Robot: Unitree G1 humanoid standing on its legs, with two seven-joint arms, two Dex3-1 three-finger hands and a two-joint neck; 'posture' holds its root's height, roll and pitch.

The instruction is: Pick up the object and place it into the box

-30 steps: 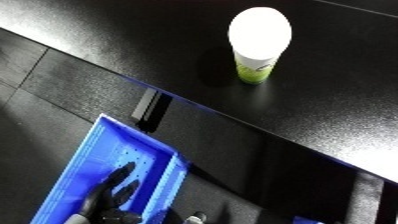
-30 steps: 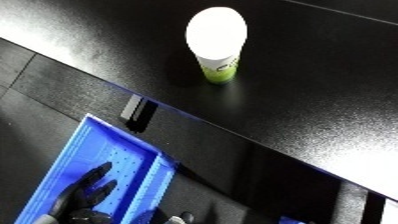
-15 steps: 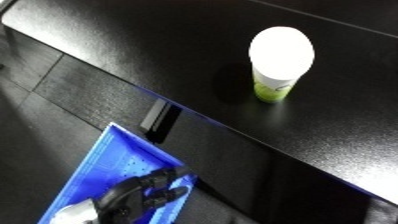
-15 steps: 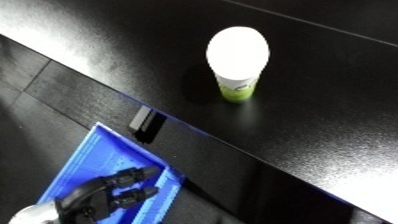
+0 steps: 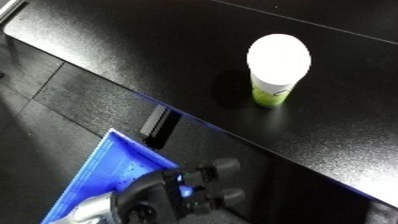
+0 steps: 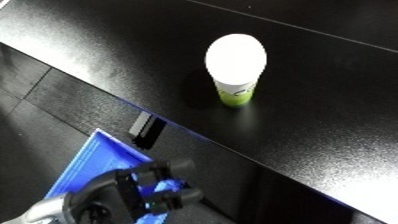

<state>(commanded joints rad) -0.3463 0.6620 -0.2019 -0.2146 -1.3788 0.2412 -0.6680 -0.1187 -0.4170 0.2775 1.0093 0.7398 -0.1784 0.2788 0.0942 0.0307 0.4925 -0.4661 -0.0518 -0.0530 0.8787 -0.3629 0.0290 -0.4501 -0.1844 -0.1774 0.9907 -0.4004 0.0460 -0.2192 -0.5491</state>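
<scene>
A green-and-white cup [image 5: 277, 70] is seen upright on the black counter [image 5: 160, 45], while one hand [image 5: 191, 192] is held over the blue bin [image 5: 98, 175].

The cup, white-lidded with a green base, is stood well in from the counter's near edge and is touched by nothing. The bin is set below and in front of that near edge, on the dark floor side, and only its upper corner and part of its inner wall are shown. The left hand is raised above the bin, just short of the counter's near edge and well apart from the cup; its black fingers [image 6: 173, 167] are spread apart and loosely bent, and nothing is held in them. The right hand is not shown in either view.
</scene>
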